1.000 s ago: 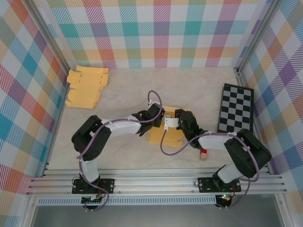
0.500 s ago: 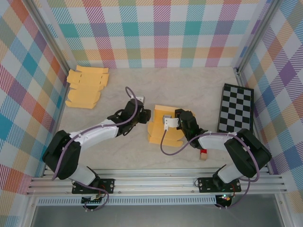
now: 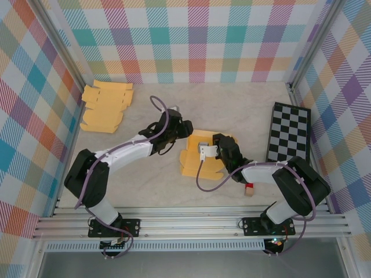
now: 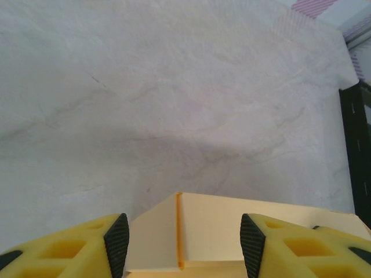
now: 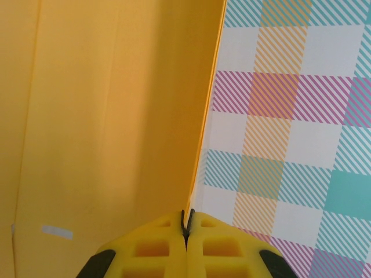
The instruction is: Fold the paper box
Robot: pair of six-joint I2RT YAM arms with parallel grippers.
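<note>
The box (image 3: 196, 163) lies mid-table, a little right of centre, part-folded: its near portion is flat on the table (image 3: 243, 107) while a panel at its far end is lifted. The right wrist view shows that panel (image 5: 110, 116) standing on edge against the plaid wall.

The right gripper (image 3: 204, 149) has its jaws pressed together on the panel's thin edge, as its own camera shows (image 5: 187, 223), and it has held that spot over the last second.

The left gripper (image 3: 184, 128) is what moved. A second ago it was at the box, close against the right gripper. It then drew away to the left, and now it sits at the box's far left corner. Its jaws are spread and hold nothing. In the left wrist view the gripper (image 4: 182, 234) has a creased flap (image 4: 232, 226) between and just beyond its fingers.

My judgement is that this is a regrip: the right gripper keeps the panel up while the left lines up on the next flap, so folding is under way but far from done.

Well apart are spare blanks (image 3: 105, 107) at far left, a checkerboard (image 3: 288, 134) at right, and a small block (image 3: 250, 189) near right.
</note>
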